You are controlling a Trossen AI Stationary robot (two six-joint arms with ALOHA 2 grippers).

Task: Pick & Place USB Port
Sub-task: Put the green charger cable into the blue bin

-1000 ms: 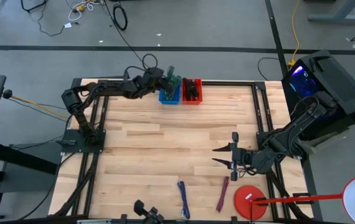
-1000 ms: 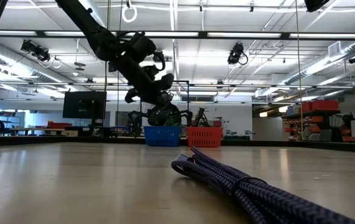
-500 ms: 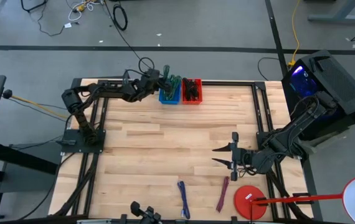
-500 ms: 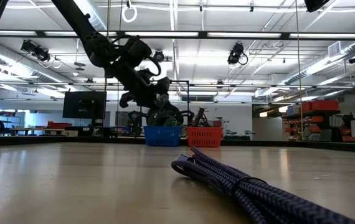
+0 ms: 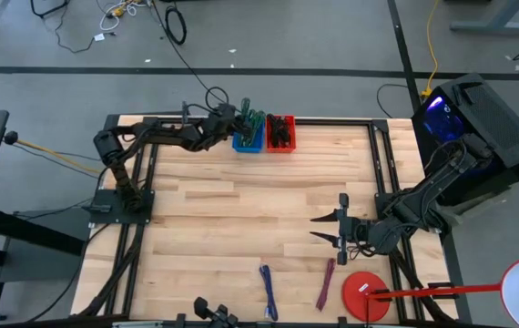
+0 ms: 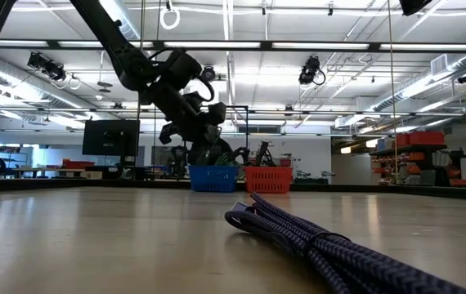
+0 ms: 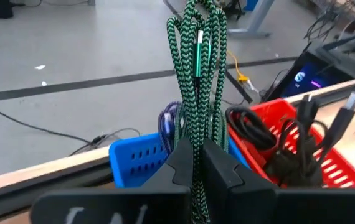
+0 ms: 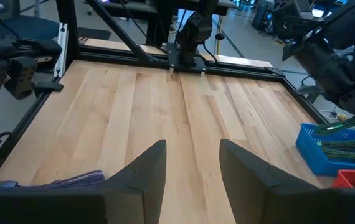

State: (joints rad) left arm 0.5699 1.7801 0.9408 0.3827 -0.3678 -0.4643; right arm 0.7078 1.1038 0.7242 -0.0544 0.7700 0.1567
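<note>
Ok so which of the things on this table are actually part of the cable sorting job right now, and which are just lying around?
In the job:
- green braided cable, held in the left gripper
- blue bin beneath it
- red bin, holding black cables

Lying about:
- purple cable and maroon cable near the front edge
- red disc
- right gripper, jaws open, waiting over the table

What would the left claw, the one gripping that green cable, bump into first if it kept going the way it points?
Probably the blue basket. The left gripper, shut on the green cable, points toward it at the table's far edge, with the red basket just beside. Depth is hard to judge, so it might pass just over the rim.
</note>
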